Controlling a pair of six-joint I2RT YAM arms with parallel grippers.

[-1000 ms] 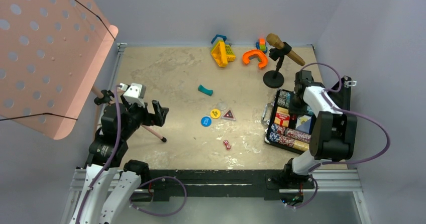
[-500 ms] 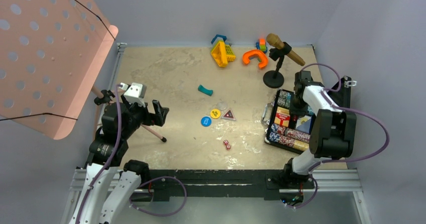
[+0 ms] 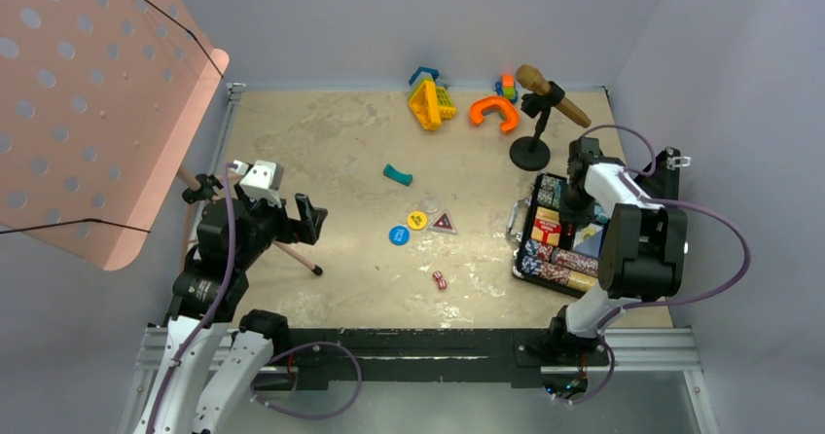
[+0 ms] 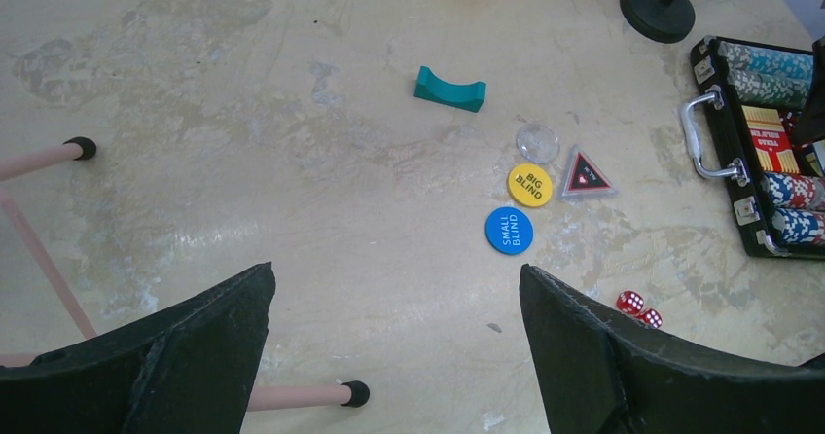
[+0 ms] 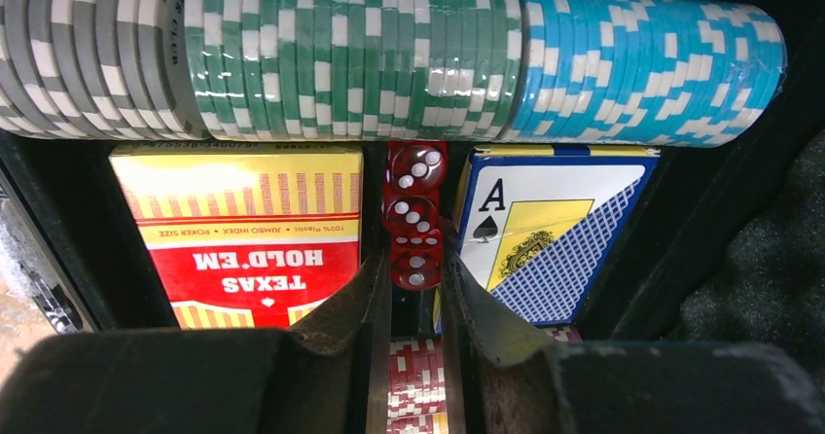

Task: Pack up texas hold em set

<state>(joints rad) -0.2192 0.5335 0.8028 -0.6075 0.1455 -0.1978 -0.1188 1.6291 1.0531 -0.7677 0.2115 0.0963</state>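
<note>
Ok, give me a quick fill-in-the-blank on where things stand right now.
1. The blue token reads SMALL ____.
2. In the right wrist view, the chips above the stacked dice are ____ and white.
3. ____ loose dice lie on the table.
4. The left end effector is ____.
Missing words: BLIND; green; two; open.

The left arm rises from the lower left of the top view, elbow folded. The left gripper (image 3: 309, 216) points toward the middle of the frame with its fingers (image 4: 175, 356) spread wide. The right arm, at the right edge, arches forward. The right gripper (image 3: 574, 205) points steeply down, its fingers (image 5: 360, 307) drawn to a narrow gap; whether they pinch is unclear.
</note>
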